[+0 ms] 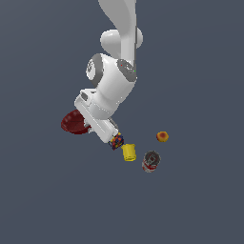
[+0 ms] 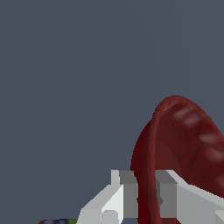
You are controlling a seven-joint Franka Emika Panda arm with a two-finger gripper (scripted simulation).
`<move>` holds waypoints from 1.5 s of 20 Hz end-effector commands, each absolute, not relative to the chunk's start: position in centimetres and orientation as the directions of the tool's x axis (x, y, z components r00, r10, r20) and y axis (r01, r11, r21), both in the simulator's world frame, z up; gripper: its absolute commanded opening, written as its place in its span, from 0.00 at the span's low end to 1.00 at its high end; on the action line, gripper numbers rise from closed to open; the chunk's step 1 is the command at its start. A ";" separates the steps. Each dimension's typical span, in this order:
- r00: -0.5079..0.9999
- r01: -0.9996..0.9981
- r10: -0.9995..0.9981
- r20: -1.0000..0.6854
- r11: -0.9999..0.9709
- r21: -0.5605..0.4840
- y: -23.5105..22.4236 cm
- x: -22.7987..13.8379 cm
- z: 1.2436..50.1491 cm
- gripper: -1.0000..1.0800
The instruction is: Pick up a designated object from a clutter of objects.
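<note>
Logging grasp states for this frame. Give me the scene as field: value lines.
target: dark red bowl, ribbed inside, upright in the wrist view
gripper: gripper, fingers either side of the bowl rim, one inside and one outside
grip state: appears shut on the rim
bowl in exterior view: at the exterior view's left of the clutter, partly hidden by the arm
multicoloured cube: just below the hand
yellow cup: beside the cube
red-white can: upright
orange-red fruit: apart from the rest
purple block: not visible

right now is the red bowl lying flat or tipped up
Lying flat. In the wrist view the red bowl lies flat, its rim between the two fingers; the exterior view partly hides it behind the arm.
</note>
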State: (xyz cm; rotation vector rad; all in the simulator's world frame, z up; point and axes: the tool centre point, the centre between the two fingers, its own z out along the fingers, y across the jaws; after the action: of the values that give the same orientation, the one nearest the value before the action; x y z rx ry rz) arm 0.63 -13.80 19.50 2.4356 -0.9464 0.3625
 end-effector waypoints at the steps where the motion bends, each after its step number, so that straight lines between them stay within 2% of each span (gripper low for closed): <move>1: 0.723 -0.688 -0.555 0.412 -0.635 0.352 -14.0 -0.2 21.8 0.00; 20: 0.722 -0.689 -0.556 0.412 -0.634 0.352 -15.5 -6.3 39.7 0.00; 30: 0.721 -0.690 -0.555 0.415 -0.632 0.353 -15.9 -7.8 44.9 0.00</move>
State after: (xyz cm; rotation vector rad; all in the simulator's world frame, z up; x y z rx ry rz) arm -7.69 -15.88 44.29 2.4330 -0.9488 0.3652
